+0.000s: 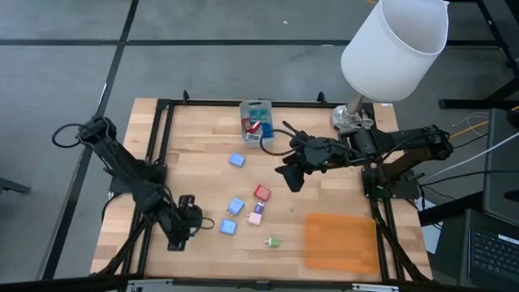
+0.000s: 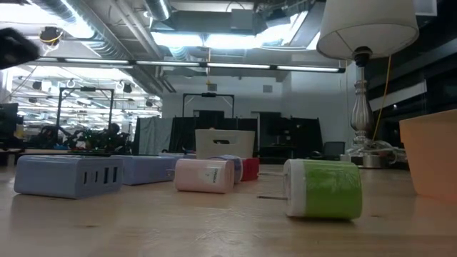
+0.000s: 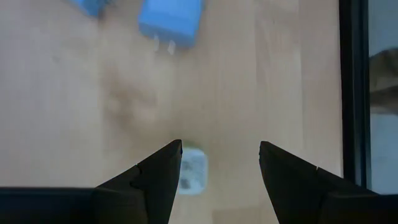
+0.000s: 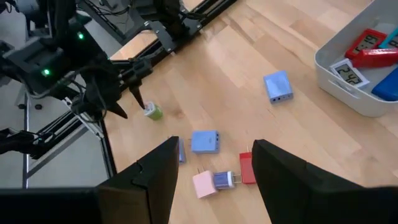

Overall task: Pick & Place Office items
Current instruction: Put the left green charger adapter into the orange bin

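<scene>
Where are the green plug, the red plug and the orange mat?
green plug [image 2: 325, 188], low view, its green body.
red plug [image 1: 262, 192], high view, its top face.
orange mat [image 1: 340, 241], high view, its bare middle.

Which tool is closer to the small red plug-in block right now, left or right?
Right. The right tool hovers open just up-table and to the right of the small red plug-in block. The left tool, also open, sits farther off toward the table's near left.
</scene>
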